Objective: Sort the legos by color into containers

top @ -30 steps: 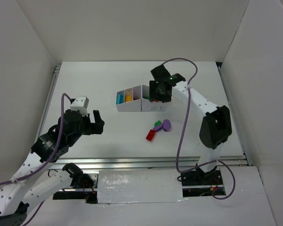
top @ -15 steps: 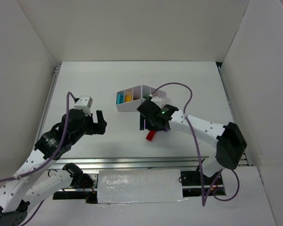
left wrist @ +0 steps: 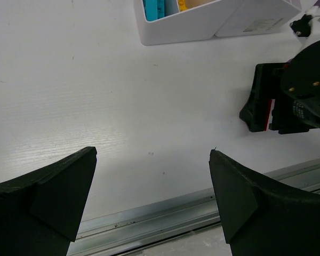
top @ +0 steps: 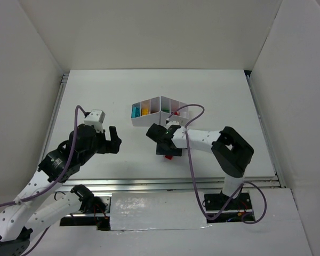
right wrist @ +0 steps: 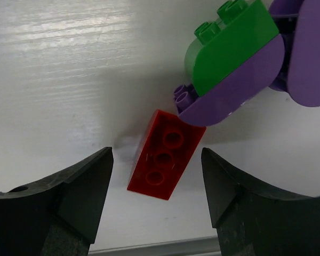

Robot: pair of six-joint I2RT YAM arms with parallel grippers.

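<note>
A red brick [right wrist: 165,156] lies on the white table, just below a green brick [right wrist: 232,49] stacked on a purple brick [right wrist: 229,96]; another purple piece [right wrist: 309,53] sits at the right edge. My right gripper [right wrist: 157,173] is open, its jaws either side of the red brick, not touching it. In the top view the right gripper [top: 164,143] covers these bricks; only a bit of red [top: 169,156] shows. The white tray [top: 157,111] holds a light blue brick [top: 135,111] and a yellow brick [top: 145,111]. My left gripper [top: 113,140] is open and empty, left of the bricks.
The metal rail [top: 165,184] runs along the table's near edge, close below the red brick [right wrist: 202,248]. White walls stand at the left, right and back. In the left wrist view the tray [left wrist: 213,18] is at the top and the right gripper [left wrist: 288,96] at the right.
My right gripper has swung from the tray's right end down and left to the loose bricks, and now sits low over the red brick. The left arm shifted slightly.
</note>
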